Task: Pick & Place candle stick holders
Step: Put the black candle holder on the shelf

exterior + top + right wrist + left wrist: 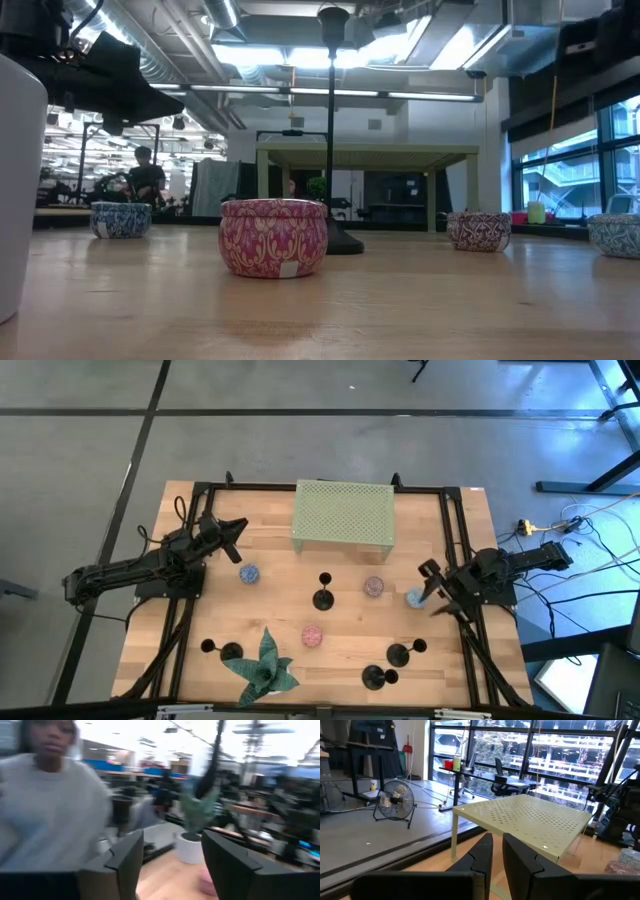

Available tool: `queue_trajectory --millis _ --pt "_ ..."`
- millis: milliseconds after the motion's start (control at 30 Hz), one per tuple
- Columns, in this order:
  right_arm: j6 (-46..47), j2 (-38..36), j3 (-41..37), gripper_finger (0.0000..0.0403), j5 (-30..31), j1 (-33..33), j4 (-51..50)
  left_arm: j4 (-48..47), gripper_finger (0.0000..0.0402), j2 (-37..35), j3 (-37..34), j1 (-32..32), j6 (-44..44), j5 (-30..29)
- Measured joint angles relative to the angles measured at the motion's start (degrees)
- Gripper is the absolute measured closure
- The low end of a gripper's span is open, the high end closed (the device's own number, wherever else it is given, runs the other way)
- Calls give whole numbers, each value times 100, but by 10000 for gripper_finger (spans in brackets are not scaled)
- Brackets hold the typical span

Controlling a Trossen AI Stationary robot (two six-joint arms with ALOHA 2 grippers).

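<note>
A wooden table (340, 630) filled the overhead picture, framed by black rails, with a dark arm at each side. At the far middle of the table stood a pale green perforated metal shelf (344, 513), also seen close ahead in the left wrist view (530, 820). Near the front left sat a green star-shaped plant (265, 668). The left gripper (232, 532) hung over the table's left side, near a blue patterned tin (249, 574), its fingers nearly closed with only a thin gap and holding nothing. The right gripper (434, 590) hung at the right side, just beside a pale blue tin (414, 598), its fingers about half open and empty. The black candle stick holders stood apart on the table: one in the centre (323, 598), one at the front left beside the plant (230, 651), and two at the front right (397, 654), (373, 678). From table height, the centre holder's thin stem (331, 130) rose behind a pink patterned tin (274, 236) that carried a small white label too small to read. A mauve tin (373, 587) sat right of centre. A person in a pale grey top (50, 805) showed blurred in the right wrist view. No writing could be read anywhere.
</note>
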Motion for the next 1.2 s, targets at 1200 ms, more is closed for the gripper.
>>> queue_trajectory --millis 1200 --pt "326 3144 604 185 483 1095 1870 0 364 0 0 1 -404 23"
